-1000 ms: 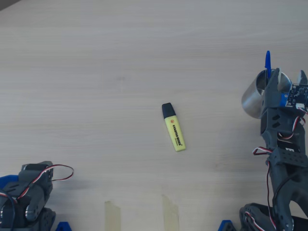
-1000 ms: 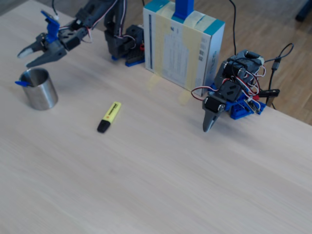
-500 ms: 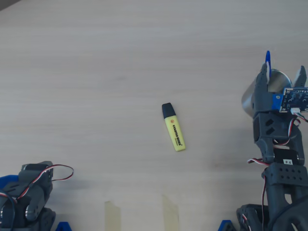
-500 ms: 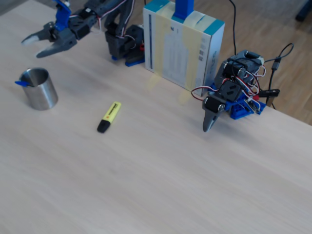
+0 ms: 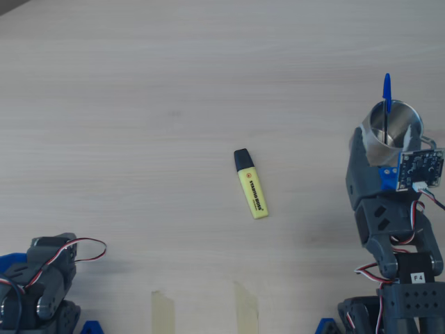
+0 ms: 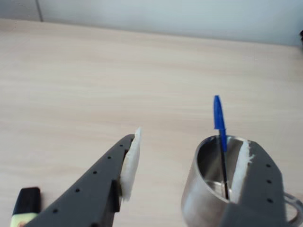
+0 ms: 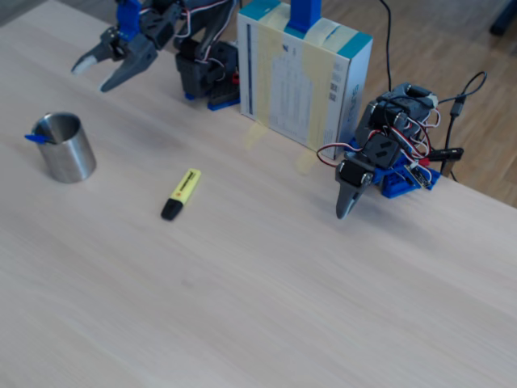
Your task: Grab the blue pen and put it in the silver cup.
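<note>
The blue pen [image 5: 386,92] stands tilted inside the silver cup [image 5: 411,113], its blue cap sticking out over the rim. In the fixed view the cup [image 7: 69,155] sits at the left with the pen [image 7: 36,138] leaning out of it, and my gripper [image 7: 92,74] hangs open in the air behind it, apart from both. The wrist view looks down between my open gripper [image 6: 191,139] at the cup [image 6: 199,201] and pen [image 6: 218,116]. Overhead, one of the fingers [image 5: 357,161] overlaps the cup's near side. Nothing is held.
A yellow highlighter [image 5: 252,184] with a black cap lies mid-table, also seen in the fixed view [image 7: 180,194]. A second idle arm [image 7: 376,162] and a tall cardboard box [image 7: 303,73] stand along the far edge. Tape strips [image 5: 163,309] mark the near edge overhead.
My open gripper has lifted and drawn back from over the cup toward the arm's base. The pen stays in the cup; the highlighter has not moved.
</note>
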Controlling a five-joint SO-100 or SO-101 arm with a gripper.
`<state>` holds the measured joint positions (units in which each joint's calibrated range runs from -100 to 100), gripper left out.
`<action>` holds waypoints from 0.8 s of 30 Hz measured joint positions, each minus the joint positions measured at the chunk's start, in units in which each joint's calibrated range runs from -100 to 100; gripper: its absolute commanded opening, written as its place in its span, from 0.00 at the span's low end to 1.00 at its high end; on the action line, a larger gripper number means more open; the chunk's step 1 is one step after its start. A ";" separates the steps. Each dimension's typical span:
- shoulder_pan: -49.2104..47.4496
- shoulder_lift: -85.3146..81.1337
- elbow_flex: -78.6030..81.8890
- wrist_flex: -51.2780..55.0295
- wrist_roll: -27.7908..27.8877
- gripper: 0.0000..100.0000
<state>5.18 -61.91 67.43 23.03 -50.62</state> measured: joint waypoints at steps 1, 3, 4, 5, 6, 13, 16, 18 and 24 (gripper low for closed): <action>-1.38 -1.66 1.62 0.92 0.00 0.32; -2.35 -4.91 5.05 1.93 0.16 0.32; -2.35 -6.57 6.95 2.18 -0.05 0.32; -2.75 -8.32 9.11 2.26 -0.05 0.32; -3.16 -10.06 11.19 2.26 -0.05 0.32; -3.72 -22.45 24.72 2.43 0.00 0.32; -4.13 -26.86 30.40 2.51 0.00 0.31; -3.80 -29.02 31.75 3.02 0.05 0.31; -2.59 -34.10 31.48 17.25 0.00 0.31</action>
<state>2.59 -96.01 98.92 40.28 -50.62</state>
